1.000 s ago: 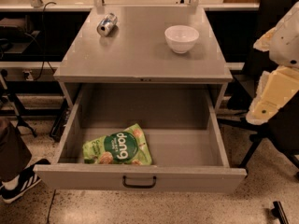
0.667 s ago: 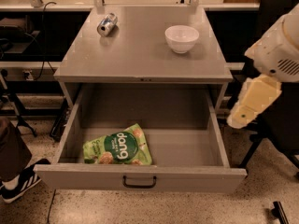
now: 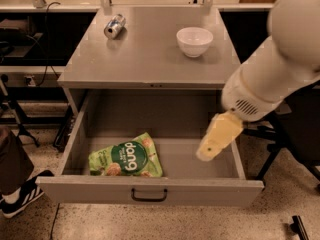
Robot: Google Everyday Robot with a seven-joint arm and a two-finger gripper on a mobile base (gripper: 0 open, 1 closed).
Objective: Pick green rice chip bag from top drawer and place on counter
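The green rice chip bag point(image 3: 126, 157) lies flat in the front left of the open top drawer point(image 3: 150, 189), label up, reading "dang". The drawer is pulled fully out under the grey counter point(image 3: 150, 54). My gripper point(image 3: 218, 136), a pale yellow part at the end of the white arm, hangs over the right side of the drawer, well to the right of the bag and apart from it.
A silver can point(image 3: 114, 26) lies on its side at the back left of the counter. A white bowl point(image 3: 194, 41) stands at the back right. A dark chair is at the right, a person's shoe point(image 3: 20, 194) at the lower left, cables at the left.
My arm has swung in from the right, and the gripper has moved left and down to over the drawer's right side. The bag, can and bowl have not moved.
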